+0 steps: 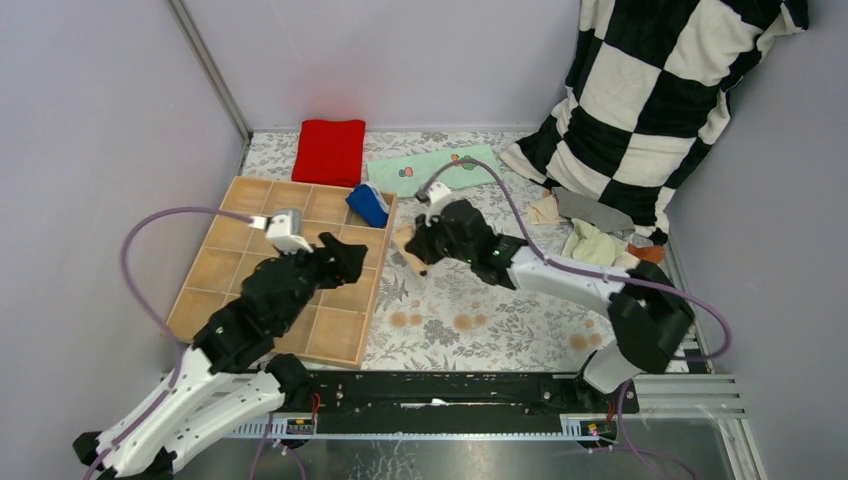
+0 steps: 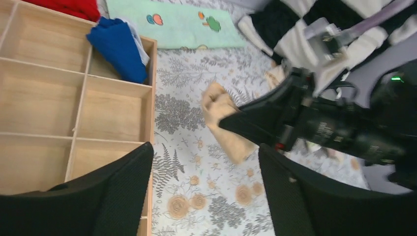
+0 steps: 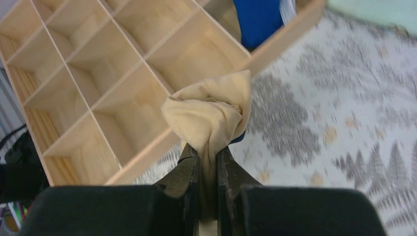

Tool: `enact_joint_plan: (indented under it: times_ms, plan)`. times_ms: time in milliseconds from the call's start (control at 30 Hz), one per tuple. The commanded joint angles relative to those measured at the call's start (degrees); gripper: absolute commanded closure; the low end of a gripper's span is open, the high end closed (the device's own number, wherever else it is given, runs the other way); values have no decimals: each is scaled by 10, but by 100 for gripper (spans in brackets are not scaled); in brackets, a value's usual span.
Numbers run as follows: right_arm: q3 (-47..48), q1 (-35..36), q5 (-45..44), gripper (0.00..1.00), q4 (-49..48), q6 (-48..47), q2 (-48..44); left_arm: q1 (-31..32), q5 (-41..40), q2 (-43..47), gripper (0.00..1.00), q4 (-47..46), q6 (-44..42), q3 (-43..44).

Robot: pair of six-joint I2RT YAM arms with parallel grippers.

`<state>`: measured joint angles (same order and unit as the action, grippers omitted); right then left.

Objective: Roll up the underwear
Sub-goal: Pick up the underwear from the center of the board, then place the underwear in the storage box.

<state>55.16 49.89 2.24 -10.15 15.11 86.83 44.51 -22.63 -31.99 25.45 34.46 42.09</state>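
Two arms work over one table covered in a grey floral print and enclosed by plain pale walls. One divided wooden tray lies at centre left of the top view. One blue underwear roll sits in its upper-right corner compartment. One tan underwear is clenched in the right hand, just beside the tray's right edge. The left hand, fingers spread and empty, hovers over the tray. About five loose pieces lie piled at centre right, below one chequered blanket. One red cloth and one mint printed cloth lie at top centre.
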Motion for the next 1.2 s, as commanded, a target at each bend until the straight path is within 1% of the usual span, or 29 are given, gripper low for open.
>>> enact_joint_plan:
  times_ms: [0, 33, 67, 167, 300, 433, 600, 700, 800, 967, 1167]
  plan:
    - [104, 2, 30, 100, -64, -47, 93, -4, -78, 49, 10, 112, -17, 56]
    - [127, 4, 37, 100, -70, -51, 116, -4, -87, 54, 5, 125, -18, 63]
    - [147, 7, 42, 100, -83, -55, 144, -4, -92, 57, 2, 134, -18, 75]
    - [203, 18, 49, 100, -111, -76, 206, -4, -103, 62, 1, 159, -26, 96]
    - [268, 37, 33, 100, -141, -119, 281, -4, -125, 67, 1, 186, -38, 118]
    - [334, 41, 23, 100, -141, -144, 347, -4, -126, 78, 1, 197, -39, 124]
    - [391, 48, -2, 100, -136, -188, 407, -4, -121, 89, 1, 205, -32, 114]
    - [391, 49, -14, 100, -136, -205, 421, -4, -117, 91, 1, 208, -30, 109]
    - [369, 49, -16, 100, -137, -217, 416, -4, -111, 93, 1, 208, -29, 104]
    - [343, 49, -12, 100, -117, -211, 409, -4, -104, 96, 1, 206, -25, 94]
    - [347, 50, -8, 100, -74, -216, 419, -4, -103, 97, 1, 202, -25, 90]
